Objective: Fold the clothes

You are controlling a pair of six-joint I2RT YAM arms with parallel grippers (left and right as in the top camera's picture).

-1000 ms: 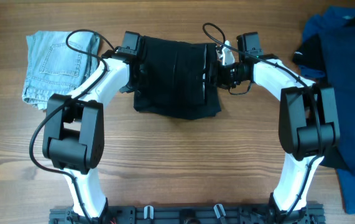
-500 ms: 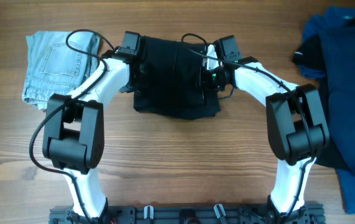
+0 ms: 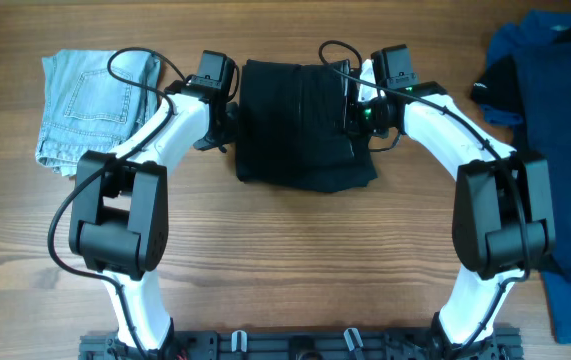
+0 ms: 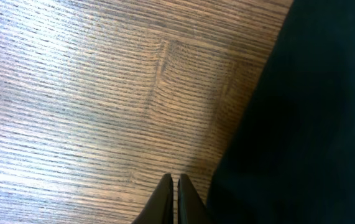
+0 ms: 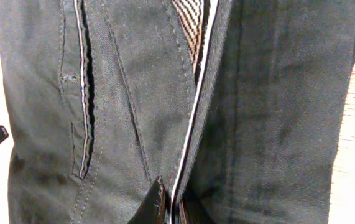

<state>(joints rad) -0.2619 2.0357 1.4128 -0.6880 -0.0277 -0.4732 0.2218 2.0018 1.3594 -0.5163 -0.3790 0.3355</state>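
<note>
Surface (image 3: 285, 260): pale wood grain, carrying all the cloth.
Black garment (image 3: 300, 125): lies flattened at the far middle of the surface, between the two arms; seams and a pocket slit show in the right wrist view.
Left pincer (image 4: 173, 199): clenched on nothing, tips over bare wood just beside the garment's left edge.
Right pincer (image 5: 168, 205): clenched, tips at a pale hem line of the garment; whether cloth is caught cannot be told.
Denim piece (image 3: 90, 100): folded, far left, apart from the black garment.
Blue garments (image 3: 555, 120): heaped at the right edge.
</note>
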